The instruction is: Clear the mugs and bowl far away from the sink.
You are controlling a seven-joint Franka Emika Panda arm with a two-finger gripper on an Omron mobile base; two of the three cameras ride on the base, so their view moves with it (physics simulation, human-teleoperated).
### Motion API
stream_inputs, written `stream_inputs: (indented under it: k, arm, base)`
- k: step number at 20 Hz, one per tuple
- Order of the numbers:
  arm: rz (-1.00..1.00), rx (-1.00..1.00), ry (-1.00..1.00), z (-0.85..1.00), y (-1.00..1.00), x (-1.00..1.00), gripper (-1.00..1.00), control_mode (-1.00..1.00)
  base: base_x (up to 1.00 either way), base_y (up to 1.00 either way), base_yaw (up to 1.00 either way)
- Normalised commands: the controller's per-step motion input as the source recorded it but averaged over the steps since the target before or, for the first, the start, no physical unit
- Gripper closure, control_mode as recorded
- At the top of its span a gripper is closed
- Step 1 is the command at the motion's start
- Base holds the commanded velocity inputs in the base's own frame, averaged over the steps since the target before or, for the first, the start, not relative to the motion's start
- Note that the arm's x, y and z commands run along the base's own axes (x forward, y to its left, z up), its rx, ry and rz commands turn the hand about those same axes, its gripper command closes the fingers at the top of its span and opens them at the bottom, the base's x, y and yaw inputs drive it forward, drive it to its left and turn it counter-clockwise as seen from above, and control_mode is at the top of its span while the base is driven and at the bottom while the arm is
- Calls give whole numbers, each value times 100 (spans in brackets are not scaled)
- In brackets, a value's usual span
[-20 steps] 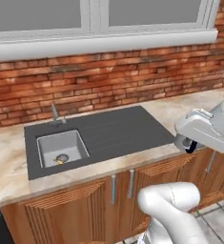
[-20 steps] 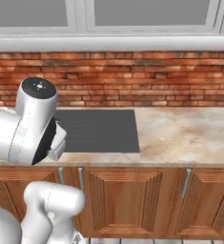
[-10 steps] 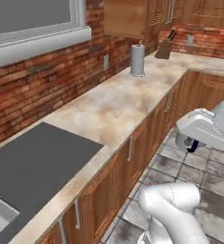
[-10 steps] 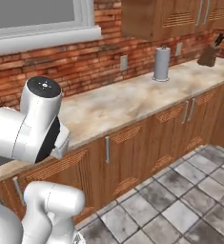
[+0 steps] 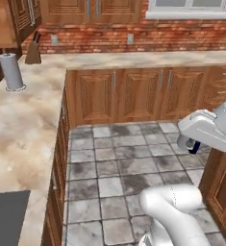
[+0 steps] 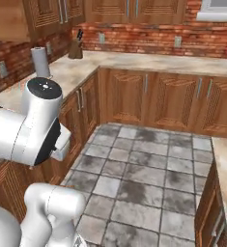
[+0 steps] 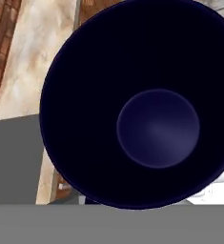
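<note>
We were mid-carry: the tool, closed, gripped a dark blue mug, just before the hand camera. The base faced the tiled floor (image 5: 124, 163). Next we needed open bench (image 5: 18, 125) near the paper towel roll (image 5: 11, 71) for set-down.

A paper towel roll (image 5: 11, 71) stands on the marble counter (image 5: 23, 129) (knife block (image 5: 33, 51) behind).
</note>
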Motion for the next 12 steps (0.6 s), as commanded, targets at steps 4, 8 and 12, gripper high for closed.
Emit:
stream_inputs:
  k: [4,8,12]
  arm:
    - [0,0,0,0,0,0,100,100]
    - [0,0,0,0,0,0,100,100]
    - [0,0,0,0,0,0,100,100]
  base:
    - [0,0,-100]
    - [0,0,-96]
    - [0,-9,-91]
